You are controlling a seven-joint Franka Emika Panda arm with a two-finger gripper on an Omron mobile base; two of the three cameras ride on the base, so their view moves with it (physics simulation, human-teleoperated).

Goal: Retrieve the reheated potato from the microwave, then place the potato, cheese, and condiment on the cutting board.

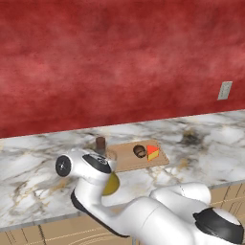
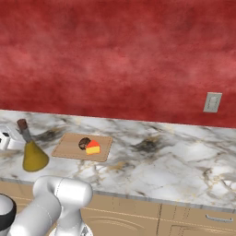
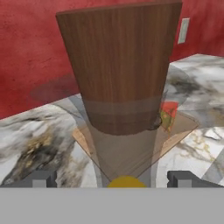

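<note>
Glossy white robot arm (image 1: 158,215) of rounded, tube-like segments, black bands and caps at joints, small dark grey fingers (image 3: 41,178).

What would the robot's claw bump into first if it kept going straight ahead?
Probably the bottle. Its brown cork stands right in front of the open claw, between its two fingertips. The cutting board lies further behind, though depth is hard to judge.

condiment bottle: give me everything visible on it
The bottle is clear glass with a wide conical belly of yellow-olive liquid, a narrow neck and a brown cork stopper. It stands tilted on the marble counter, off the cutting board, on the side away from the wall outlet. In the hand view, the open gripper brackets the neck, fingertips apart from the glass.
</note>
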